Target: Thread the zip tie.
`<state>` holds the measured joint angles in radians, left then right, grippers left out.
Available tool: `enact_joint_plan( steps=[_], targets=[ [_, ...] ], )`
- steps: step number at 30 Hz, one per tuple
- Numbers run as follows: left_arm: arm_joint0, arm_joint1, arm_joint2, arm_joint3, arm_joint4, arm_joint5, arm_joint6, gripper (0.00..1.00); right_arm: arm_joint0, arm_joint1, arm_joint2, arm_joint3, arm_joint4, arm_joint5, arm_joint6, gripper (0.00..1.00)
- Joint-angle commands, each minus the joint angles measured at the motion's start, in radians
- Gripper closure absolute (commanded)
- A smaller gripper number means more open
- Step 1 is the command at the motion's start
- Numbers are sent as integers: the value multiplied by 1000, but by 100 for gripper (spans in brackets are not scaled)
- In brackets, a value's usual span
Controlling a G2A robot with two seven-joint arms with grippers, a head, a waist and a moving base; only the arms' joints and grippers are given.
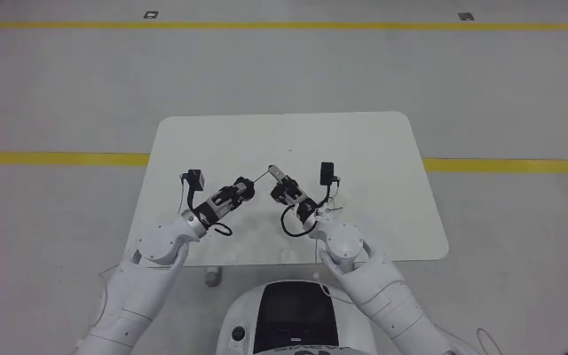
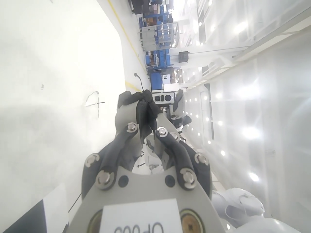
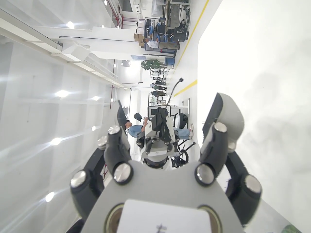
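**Left gripper (image 1: 246,185) clamped on thin black plastic zip tie (image 2: 140,82); right gripper (image 3: 170,105) open, facing it.**
The left gripper's black-padded fingers (image 2: 127,98) are pressed together on one end of the zip tie. Its free length projects straight beyond the fingertips and ends in a small head. The right gripper sits just beyond that head, its fingers spread wide apart with nothing between them. Both are over the white rounded-corner table (image 1: 373,151). From above, the zip tie appears to span the gap between the grippers, but contact with the right one cannot be confirmed.
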<state>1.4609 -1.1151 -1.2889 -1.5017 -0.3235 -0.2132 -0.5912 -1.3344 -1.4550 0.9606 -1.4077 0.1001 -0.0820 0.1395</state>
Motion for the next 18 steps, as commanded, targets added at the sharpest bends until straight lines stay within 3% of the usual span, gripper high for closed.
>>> enact_joint_plan(
  steps=[1,9,14,18],
  targets=[
    [0,0,0,0,-1,-2,0,100,0,0,0,0,0,0,0,0],
    [0,-1,19,-6,17,1,-12,100,-2,0,2,0,2,-1,0,0],
    [-7,14,-22,18,6,1,-112,100,9,20,71,2,60,-12,189,0],
    [-7,27,-66,37,-8,-17,-193,100,31,32,110,21,115,13,336,0]
  ],
)
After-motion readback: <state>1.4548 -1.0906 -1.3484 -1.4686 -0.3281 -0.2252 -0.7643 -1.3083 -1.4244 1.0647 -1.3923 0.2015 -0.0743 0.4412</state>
